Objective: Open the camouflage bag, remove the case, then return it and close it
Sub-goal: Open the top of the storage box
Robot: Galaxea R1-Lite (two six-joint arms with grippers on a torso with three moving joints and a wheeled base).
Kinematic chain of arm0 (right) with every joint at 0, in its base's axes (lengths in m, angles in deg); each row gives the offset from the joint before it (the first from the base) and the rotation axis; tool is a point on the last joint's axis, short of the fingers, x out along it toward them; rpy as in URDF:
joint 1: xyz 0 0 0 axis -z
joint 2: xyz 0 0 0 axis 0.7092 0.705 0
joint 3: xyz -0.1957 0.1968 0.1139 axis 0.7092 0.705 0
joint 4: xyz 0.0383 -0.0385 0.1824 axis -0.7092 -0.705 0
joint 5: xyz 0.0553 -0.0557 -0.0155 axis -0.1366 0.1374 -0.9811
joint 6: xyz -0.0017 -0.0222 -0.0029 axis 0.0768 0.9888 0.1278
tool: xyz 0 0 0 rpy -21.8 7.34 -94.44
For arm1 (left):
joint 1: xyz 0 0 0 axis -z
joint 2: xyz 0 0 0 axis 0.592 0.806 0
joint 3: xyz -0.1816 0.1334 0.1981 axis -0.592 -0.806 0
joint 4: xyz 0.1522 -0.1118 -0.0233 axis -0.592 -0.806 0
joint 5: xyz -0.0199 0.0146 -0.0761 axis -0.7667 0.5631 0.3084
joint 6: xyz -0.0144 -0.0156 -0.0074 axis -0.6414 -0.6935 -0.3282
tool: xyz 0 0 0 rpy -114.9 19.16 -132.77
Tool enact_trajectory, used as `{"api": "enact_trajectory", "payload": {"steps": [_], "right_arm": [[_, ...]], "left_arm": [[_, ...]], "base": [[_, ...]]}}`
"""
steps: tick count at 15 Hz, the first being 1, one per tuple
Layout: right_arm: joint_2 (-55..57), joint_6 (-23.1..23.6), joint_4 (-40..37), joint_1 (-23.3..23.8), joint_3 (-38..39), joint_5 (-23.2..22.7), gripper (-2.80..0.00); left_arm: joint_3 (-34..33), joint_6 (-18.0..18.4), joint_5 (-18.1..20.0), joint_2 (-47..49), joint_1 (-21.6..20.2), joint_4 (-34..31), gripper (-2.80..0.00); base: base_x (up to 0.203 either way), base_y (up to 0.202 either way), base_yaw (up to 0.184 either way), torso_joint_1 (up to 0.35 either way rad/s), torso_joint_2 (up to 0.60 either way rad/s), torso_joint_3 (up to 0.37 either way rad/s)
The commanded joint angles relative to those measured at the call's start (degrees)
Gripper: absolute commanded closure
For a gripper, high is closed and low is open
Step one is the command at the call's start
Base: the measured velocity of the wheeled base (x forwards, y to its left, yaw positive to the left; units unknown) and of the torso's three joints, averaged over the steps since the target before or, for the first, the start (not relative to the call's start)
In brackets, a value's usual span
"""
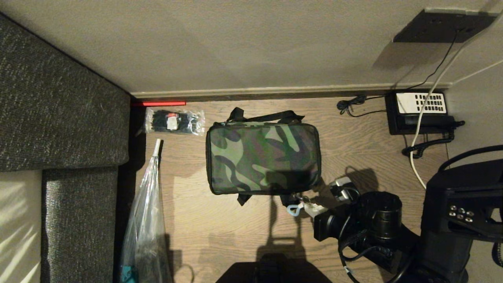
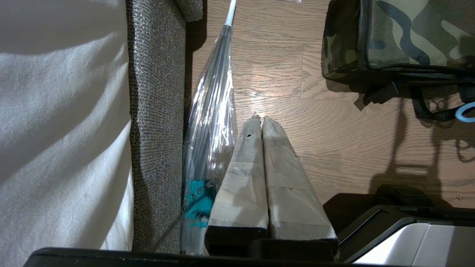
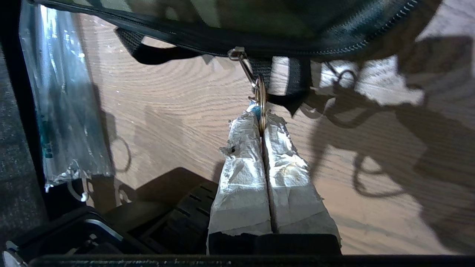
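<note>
No legible text or labels anywhere.

The right arm (image 1: 377, 228) is bulky matte black, with a ribbed cylindrical joint and thin black cables looping around it. A black housing (image 1: 459, 208) carries a cluster of small silver screws. Both grippers' fingers (image 3: 241, 178) are wrapped in pale tape (frayed and crinkled on the right, smoother on the left (image 2: 243, 174)).

Wooden floor (image 1: 220, 236) with scattered things
The camouflage bag (image 1: 262, 158), a cable-tie packet (image 1: 175, 121), an umbrella (image 1: 145, 220) and a telephone (image 1: 419, 112) lay on it.
</note>
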Motion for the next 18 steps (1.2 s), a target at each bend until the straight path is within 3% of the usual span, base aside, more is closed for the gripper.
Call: {"api": "enact_trajectory", "payload": {"steps": [1,18], "right_arm": [[0.05,0.04,0.45,1.00,0.21,-0.02,0.00],[-0.48,3.41,0.45,8.88,0.64,-0.49,0.00]], "left_arm": [[-0.18,-0.04,-0.03,-0.10,-0.02,0.00,0.00],[-0.18,-0.04,-0.03,-0.02,-0.02,0.00,0.00]], "base": [[0.000,0.000,0.000,0.000,0.00,0.000],[0.000,0.000,0.000,0.000,0.00,0.000]]}}
